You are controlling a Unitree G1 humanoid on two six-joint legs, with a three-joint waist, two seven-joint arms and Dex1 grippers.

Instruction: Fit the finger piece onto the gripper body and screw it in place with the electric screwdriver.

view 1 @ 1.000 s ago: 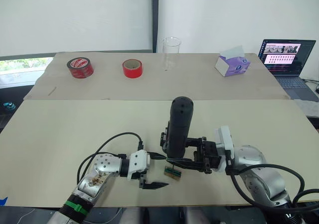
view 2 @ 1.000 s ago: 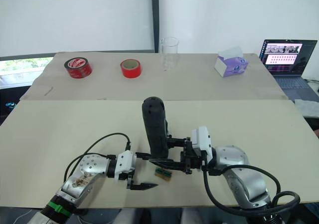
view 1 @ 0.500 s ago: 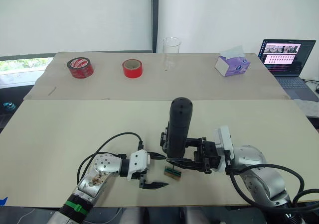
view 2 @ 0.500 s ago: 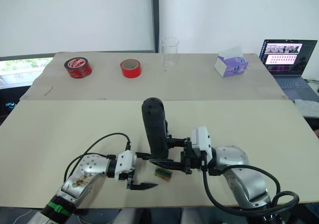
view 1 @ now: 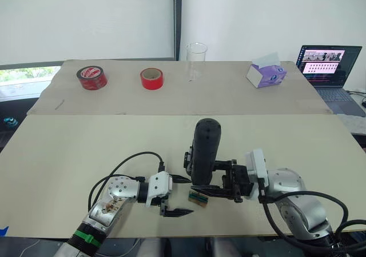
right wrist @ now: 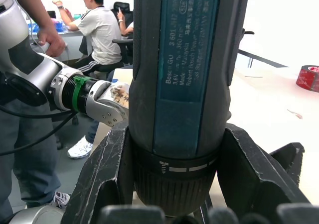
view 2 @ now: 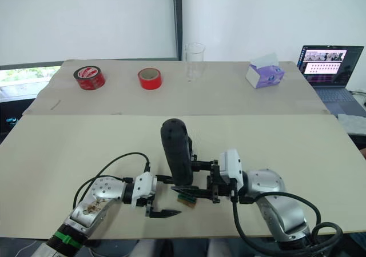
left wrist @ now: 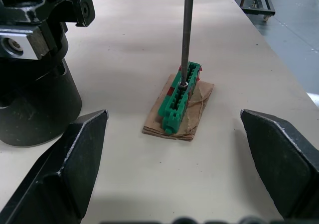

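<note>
Your workspace is a wide beige tabletop (view 1: pixel 86 148), with a second board butted against its far edge and white walls and a window blind behind. On that far board sit two red tape rolls (view 1: pixel 92 77), a clear beaker (view 1: pixel 197 53) and a purple tissue box (view 1: pixel 266 73); an open laptop (view 1: pixel 326 64) stands off to your right. In the right wrist view, people show beyond the table edge — one seated, one standing close.

Your right tool (view 1: pixel 213 184) is clenched on the electric screwdriver (view 1: pixel 204 148), held nearly upright, rounded end up. Its thin metal bit (left wrist: pixel 187 32) comes down onto a small green block on a brown card (left wrist: pixel 180 102), just beside the gripper body (left wrist: pixel 35 69). Your left tool (left wrist: pixel 184 159) lies low on the tabletop — fingers (left wrist: pixel 67 164) spread wide, grasping nothing, flanking that block.
</note>
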